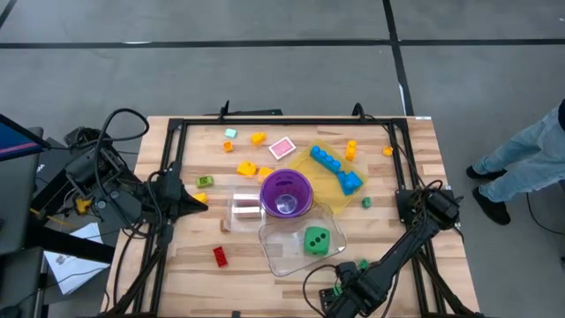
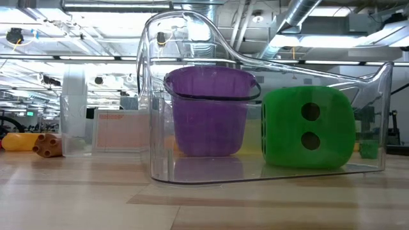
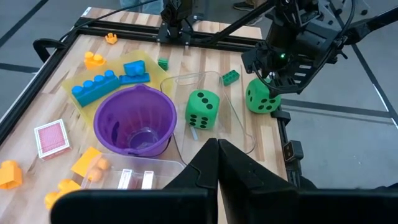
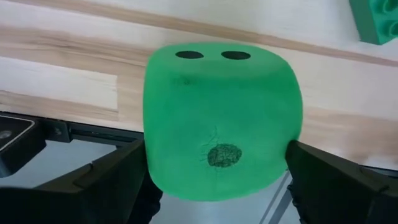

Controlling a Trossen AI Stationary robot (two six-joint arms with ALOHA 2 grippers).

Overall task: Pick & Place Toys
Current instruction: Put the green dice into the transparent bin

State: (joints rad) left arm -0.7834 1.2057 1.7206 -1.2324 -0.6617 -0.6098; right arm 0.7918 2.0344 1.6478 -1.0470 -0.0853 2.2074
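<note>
One green black-dotted die (image 4: 217,118) sits between the fingers of my right gripper (image 4: 217,168) at the table's near right edge, and also shows under that gripper (image 3: 267,81) as the die (image 3: 262,96). In the high view the arm hides it. A second die (image 1: 316,240) lies on the floor of a clear tub (image 1: 278,256). Small bricks lie scattered: red (image 1: 220,256), orange (image 1: 257,139), green (image 1: 362,265). My left gripper (image 1: 201,199) waits shut above the table's left side. My right gripper has the die's two opposite side faces (image 4: 152,155) between its two widely spread fingers (image 4: 118,177). The fingers come from above, pointing down. The die sits upright, its one-dot face up toward the camera. Whether its underside rests on the wood I cannot tell.
A purple cup (image 1: 285,192) stands mid-table beside the tub. Behind it a yellow tray (image 1: 320,179) carries blue bricks (image 1: 327,159). A small clear tub (image 1: 246,205) sits left of the cup. A black frame (image 1: 177,159) rims the table. A person's legs (image 1: 521,168) show at the right.
</note>
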